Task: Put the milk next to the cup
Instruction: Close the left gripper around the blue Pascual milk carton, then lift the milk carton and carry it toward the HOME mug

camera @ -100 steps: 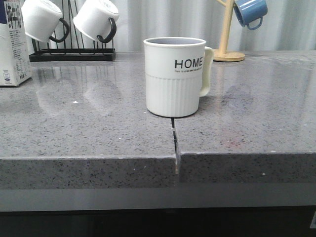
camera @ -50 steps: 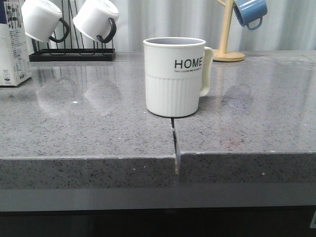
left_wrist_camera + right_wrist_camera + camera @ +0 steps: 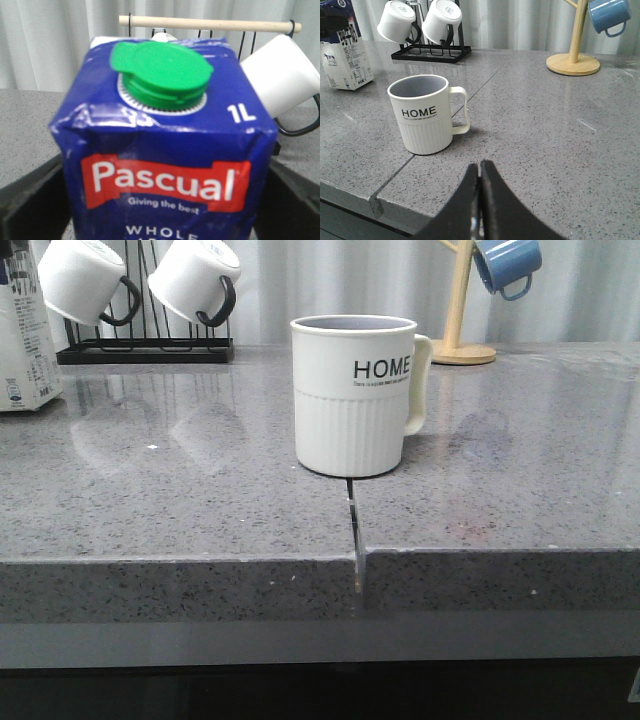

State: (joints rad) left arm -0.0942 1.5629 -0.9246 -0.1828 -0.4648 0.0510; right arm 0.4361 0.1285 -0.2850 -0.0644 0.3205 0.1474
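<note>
The milk [image 3: 165,150], a carton with a dark blue top, a green cap and "WHOLE" lettering, fills the left wrist view. My left gripper [image 3: 162,225] is closing on it, with a dark finger [image 3: 30,205] on each side. The carton stands at the far left of the counter in the front view [image 3: 25,350] and in the right wrist view [image 3: 342,60]. The cup [image 3: 355,395], cream-white with "HOME" on it, stands in the middle near the front edge, its handle to the right. My right gripper [image 3: 480,167] is shut and empty, well above the counter to the right of the cup [image 3: 426,114].
A black rack [image 3: 145,350] with two white mugs [image 3: 190,280] stands at the back left, just behind the carton. A wooden mug tree [image 3: 462,340] with a blue mug [image 3: 508,265] stands at the back right. A seam [image 3: 353,530] splits the grey counter under the cup.
In the front view the carton has shifted slightly left and up. The cup and the right gripper have not moved.
</note>
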